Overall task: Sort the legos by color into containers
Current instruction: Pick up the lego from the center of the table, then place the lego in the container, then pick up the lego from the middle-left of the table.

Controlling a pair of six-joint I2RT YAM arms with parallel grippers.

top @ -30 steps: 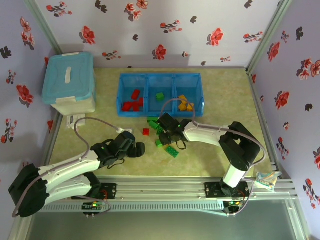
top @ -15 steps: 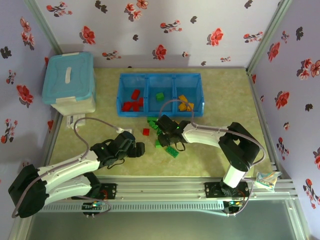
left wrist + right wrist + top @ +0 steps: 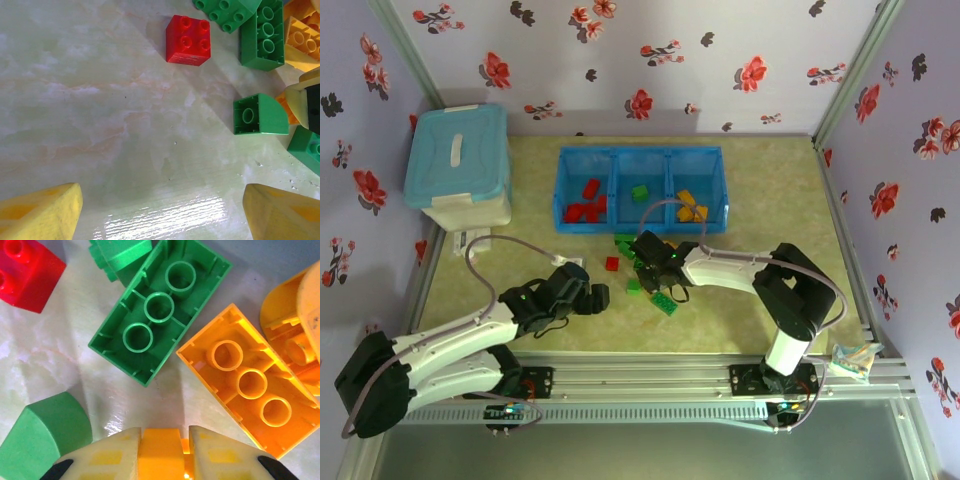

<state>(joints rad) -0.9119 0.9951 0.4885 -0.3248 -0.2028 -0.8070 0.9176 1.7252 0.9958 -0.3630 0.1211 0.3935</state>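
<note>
The blue tray (image 3: 640, 151) at the back has three containers: red legos (image 3: 585, 200) on the left, a green one (image 3: 639, 192) in the middle, orange ones (image 3: 691, 207) on the right. Loose legos lie in front of it. My right gripper (image 3: 164, 435) is low over that pile (image 3: 650, 262), shut on a small orange-yellow lego (image 3: 159, 452). Beside it lie an upturned green brick (image 3: 160, 310), an upturned orange brick (image 3: 250, 382), a red brick (image 3: 27, 270) and a curved green piece (image 3: 47, 430). My left gripper (image 3: 162, 215) hangs open over bare table (image 3: 595, 297), short of a red brick (image 3: 188, 40).
A pale blue lidded box (image 3: 458, 165) stands at the back left. Flowered walls close in the table on three sides. A long green brick (image 3: 665, 303) lies nearest the front. A small packet (image 3: 850, 360) rests on the rail at the front right.
The right gripper's jaws have closed onto the orange-yellow lego, and the gripper has edged slightly left. The left arm has stayed where it was.
</note>
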